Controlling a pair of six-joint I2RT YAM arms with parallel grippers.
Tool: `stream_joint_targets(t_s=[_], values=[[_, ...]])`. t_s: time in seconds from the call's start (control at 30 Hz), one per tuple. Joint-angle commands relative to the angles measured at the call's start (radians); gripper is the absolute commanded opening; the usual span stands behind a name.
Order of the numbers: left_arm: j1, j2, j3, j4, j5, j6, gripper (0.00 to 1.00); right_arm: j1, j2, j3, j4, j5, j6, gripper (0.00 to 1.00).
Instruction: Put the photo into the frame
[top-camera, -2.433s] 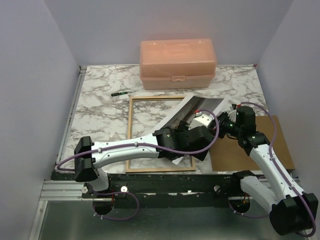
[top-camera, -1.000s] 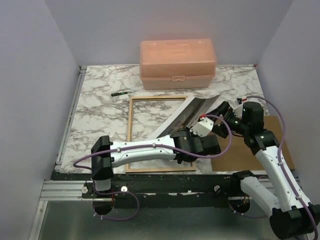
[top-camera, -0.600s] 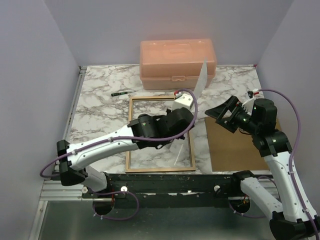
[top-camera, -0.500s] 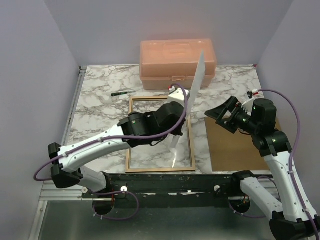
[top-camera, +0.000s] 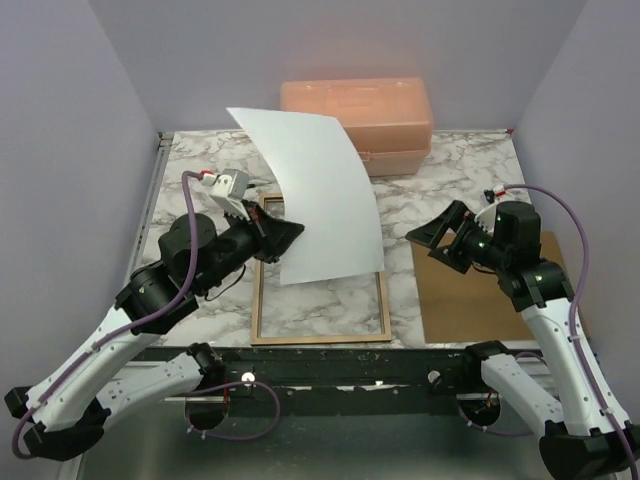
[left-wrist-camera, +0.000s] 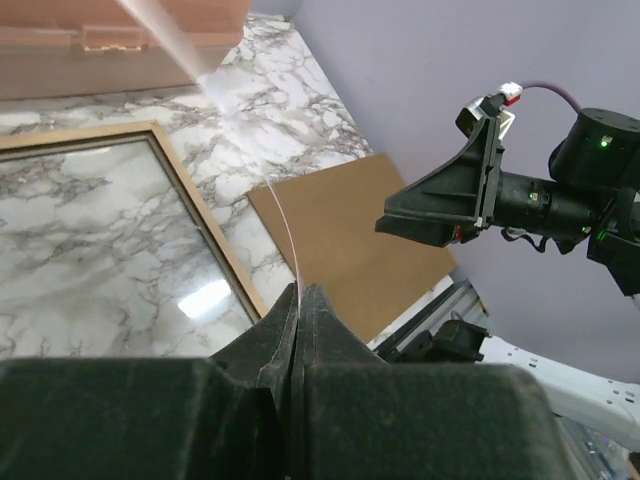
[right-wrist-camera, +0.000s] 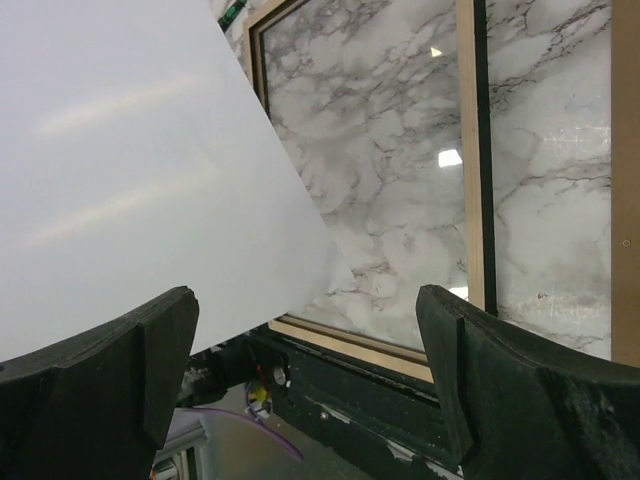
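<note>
Top external view: left hand (top-camera: 285, 234) pinched shut on the photo (top-camera: 322, 195) at its 8 o'clock edge, sheet bowed, white side up, above the frame (top-camera: 261, 295) on the tabletop (top-camera: 200, 190); right hand (top-camera: 428, 243) wide open, empty, at 3 o'clock; advise lowering flat, corners squared.

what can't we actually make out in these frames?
- Printed side of the photo: top and right wrist views show only a plain white face; the left wrist view sees it edge-on.
- Far end of the frame: covered by the photo in the top view.
- Backing panel: far part under the right gripper in the top view.
- Orange box: blurred and cut by the top edge in the left wrist view.
</note>
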Motion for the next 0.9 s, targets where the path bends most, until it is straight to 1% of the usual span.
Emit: stream_joint_targets(t_s=[0.0,0.13,0.23,0.3,0.37,0.63,0.73,0.87], values=[[0.125,-0.095,-0.212,0.078,0.205,-0.129,0.00,-0.003,0.008,-0.032,0.001,-0.017,-0.045,1.00],[0.229,-0.168,-0.413,0.110,0.327,-0.231,0.00,-0.003,0.011,-0.060,-0.006,-0.012,-0.065,1.00],[0.281,-0.207,-0.542,0.124,0.387,-0.285,0.00,-0.003,0.012,-0.086,-0.012,-0.007,-0.081,1.00],[0.304,-0.221,-0.612,0.137,0.416,-0.314,0.00,-0.003,0.014,-0.103,-0.020,-0.004,-0.094,1.00],[0.322,-0.218,-0.650,0.122,0.430,-0.314,0.00,-0.003,0.018,-0.122,-0.019,-0.006,-0.103,1.00],[0.352,-0.163,-0.674,-0.020,0.366,-0.272,0.00,-0.003,0.033,-0.167,-0.012,-0.005,-0.132,1.00],[0.367,-0.110,-0.660,-0.067,0.346,-0.253,0.00,-0.003,0.033,-0.187,-0.008,-0.008,-0.138,1.00],[0.382,-0.021,-0.651,-0.079,0.345,-0.224,0.00,-0.003,0.037,-0.214,-0.002,-0.010,-0.144,1.00]])
